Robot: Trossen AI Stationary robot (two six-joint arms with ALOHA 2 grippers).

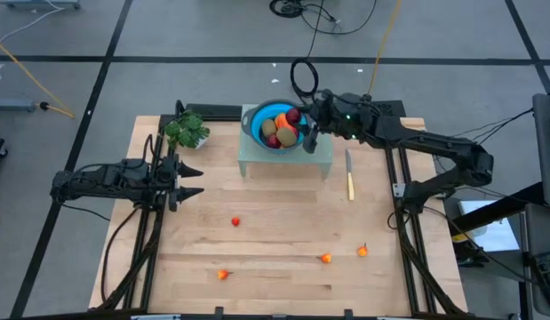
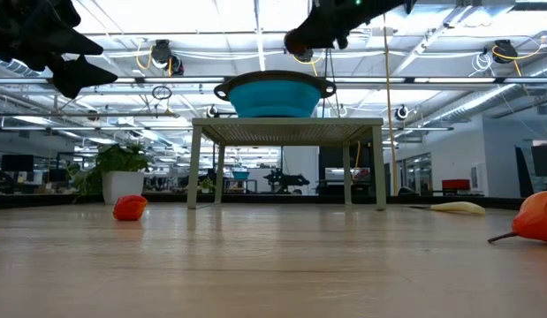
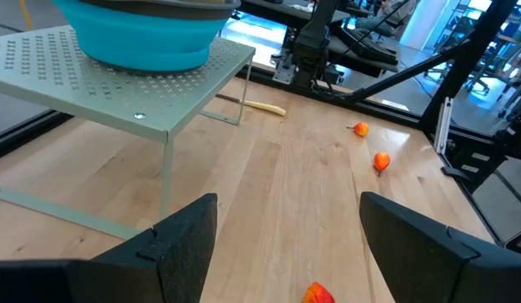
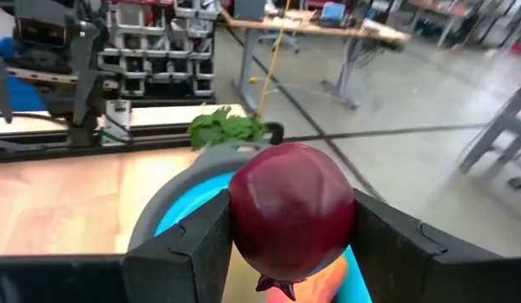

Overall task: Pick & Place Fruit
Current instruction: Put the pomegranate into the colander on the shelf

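Note:
My right gripper is over the right rim of the blue bowl, shut on a dark red round fruit. The bowl stands on a small pale metal rack at the table's far middle. It holds brown oval, orange and dark red fruit pieces. Several tiny orange-red pieces lie on the wooden table, among them one at the middle and one at the right. My left gripper waits open at the table's left side, nothing between its fingers. My right gripper pinches the dark red fruit by its two opposite sides between its two fingers. The fingers come nearly level from the table's right side. The fruit is lifted clear above the bowl, its small pointed tip hanging down.
A green leafy bunch stands left of the rack. A slim yellow-handled knife lies right of it. Bare wood stretches across the table's near half between the scattered small pieces.

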